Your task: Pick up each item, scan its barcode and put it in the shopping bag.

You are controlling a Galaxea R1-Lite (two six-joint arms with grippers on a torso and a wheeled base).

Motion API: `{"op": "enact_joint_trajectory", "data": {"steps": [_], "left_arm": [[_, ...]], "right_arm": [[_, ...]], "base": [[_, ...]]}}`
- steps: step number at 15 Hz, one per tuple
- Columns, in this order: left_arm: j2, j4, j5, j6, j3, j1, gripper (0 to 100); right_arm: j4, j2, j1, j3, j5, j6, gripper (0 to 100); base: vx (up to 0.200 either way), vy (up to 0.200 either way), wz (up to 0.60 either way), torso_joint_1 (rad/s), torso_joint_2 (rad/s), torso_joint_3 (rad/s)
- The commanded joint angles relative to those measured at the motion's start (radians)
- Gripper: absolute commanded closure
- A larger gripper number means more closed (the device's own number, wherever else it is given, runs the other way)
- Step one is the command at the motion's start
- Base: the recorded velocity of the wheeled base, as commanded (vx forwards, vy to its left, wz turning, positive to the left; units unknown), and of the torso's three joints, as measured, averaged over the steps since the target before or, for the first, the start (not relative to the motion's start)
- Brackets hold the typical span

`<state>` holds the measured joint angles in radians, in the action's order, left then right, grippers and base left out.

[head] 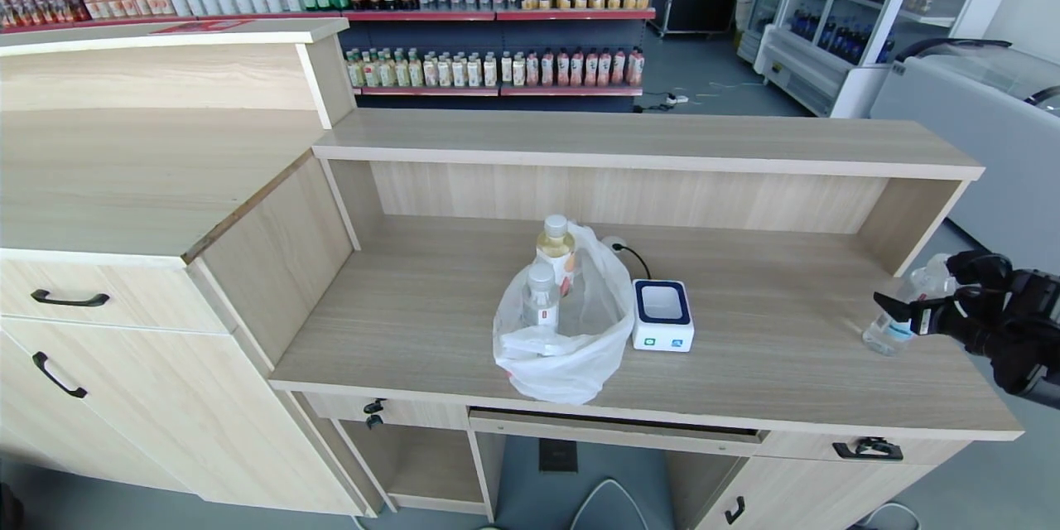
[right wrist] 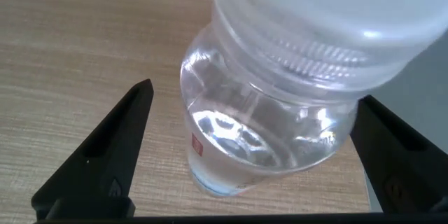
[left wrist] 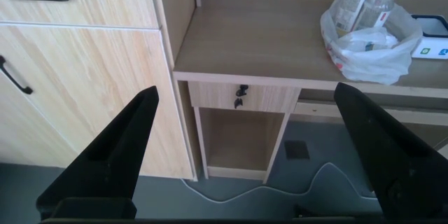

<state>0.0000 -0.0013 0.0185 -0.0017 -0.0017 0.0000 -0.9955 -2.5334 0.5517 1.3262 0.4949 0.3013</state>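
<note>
I can read no text, number or brand on any surface. The water bottle (right wrist: 266,133) at the right end of the counter (head: 778,364) carries a small red mark, which is illegible. The clear bottle (head: 541,298) and the tea bottle (head: 556,248) in the shopping bag (head: 563,364) carry labels whose print is unresolved. The scanner (head: 662,315), at 3 o'clock from the bag, shows two small icons on its front edge, both unreadable.

You see a clear water bottle (head: 893,325) standing upright near the counter's (head: 770,356) right end. Mid-counter the white bag (head: 563,356) sits open, holding two upright capped bottles, one clear (head: 541,300), one yellowish (head: 556,252). The scanner (head: 662,313) stands just beside it.
</note>
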Motion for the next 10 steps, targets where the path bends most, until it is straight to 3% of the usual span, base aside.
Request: {"op": "enact_joint_trajectory", "data": {"steps": [1, 10], "left_arm": [[0.000, 0.000, 0.000, 0.000, 0.000, 0.000, 0], [0.000, 0.000, 0.000, 0.000, 0.000, 0.000, 0]], "right_arm": [[-0.003, -0.015, -0.009, 0.005, 0.001, 0.001, 0], [0.000, -0.053, -0.042, 0.057, -0.002, 0.001, 0]], "base": [[0.000, 0.000, 0.00, 0.000, 0.00, 0.000], [0.000, 0.000, 0.00, 0.000, 0.00, 0.000]]}}
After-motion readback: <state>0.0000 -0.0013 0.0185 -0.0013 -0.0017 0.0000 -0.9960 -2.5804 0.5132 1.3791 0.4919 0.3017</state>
